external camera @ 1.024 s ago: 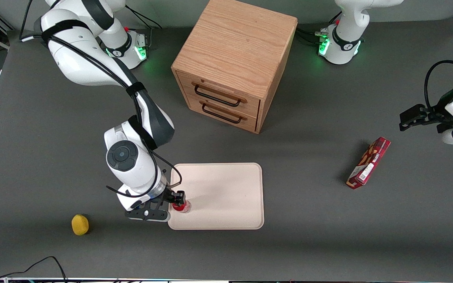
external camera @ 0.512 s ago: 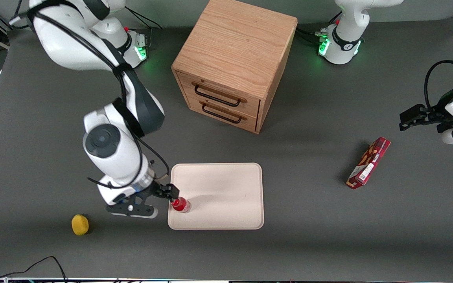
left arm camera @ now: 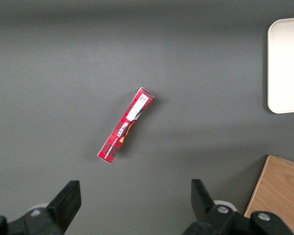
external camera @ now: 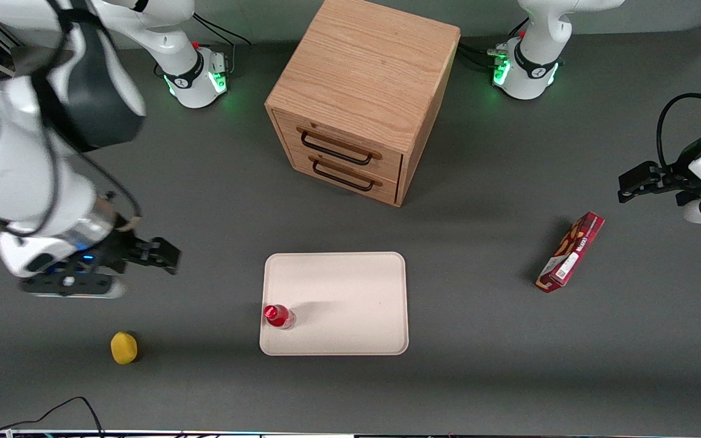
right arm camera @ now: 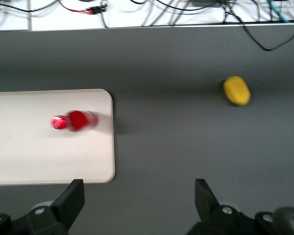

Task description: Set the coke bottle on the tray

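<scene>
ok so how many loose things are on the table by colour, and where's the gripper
red: 2, the coke bottle standing on the tray and the snack box toward the parked arm's end
cream: 1, the tray
yellow: 1, the lemon
wood: 1, the drawer cabinet
total: 5
The gripper is open, holds nothing, and is above bare table toward the working arm's end.

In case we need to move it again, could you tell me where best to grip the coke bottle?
Grip the coke bottle by its body below the cap, descending from above: it stands upright near the tray edge. The gripper hangs open, away toward the working arm's end.
</scene>
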Motion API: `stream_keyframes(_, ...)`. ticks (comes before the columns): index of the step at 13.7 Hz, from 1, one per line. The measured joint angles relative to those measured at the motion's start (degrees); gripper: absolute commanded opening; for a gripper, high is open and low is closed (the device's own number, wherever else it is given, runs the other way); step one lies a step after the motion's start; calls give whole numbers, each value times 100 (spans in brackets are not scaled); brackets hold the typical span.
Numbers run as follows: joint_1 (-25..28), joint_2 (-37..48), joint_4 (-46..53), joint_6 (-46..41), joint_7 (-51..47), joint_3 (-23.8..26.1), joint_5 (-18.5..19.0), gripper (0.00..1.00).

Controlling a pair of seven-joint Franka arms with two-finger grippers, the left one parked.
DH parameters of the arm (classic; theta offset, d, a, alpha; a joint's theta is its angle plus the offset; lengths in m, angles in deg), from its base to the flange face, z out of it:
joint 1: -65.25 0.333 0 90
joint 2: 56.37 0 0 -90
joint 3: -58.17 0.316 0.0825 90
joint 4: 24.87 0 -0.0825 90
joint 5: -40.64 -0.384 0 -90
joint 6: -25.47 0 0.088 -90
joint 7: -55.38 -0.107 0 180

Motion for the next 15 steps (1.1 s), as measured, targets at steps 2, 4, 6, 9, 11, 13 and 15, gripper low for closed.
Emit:
stream_keyframes(2,-564,505,-518,4,369,80,-259,100)
stream_keyframes(4,-800,971,-947,7,433,118,-375,100)
stream_keyframes(6,-808,1267,-1171,6,433,150,-382,100)
stream_keyframes(9,-807,1399,-1323,6,450,186,-382,100)
stream_keyframes(11,-808,1404,-1334,8,488,186,-382,100)
stream_keyframes(13,-808,1462,-1334,5,504,190,-382,100)
stream_keyframes(15,-809,1490,-1340,4,506,186,-382,100)
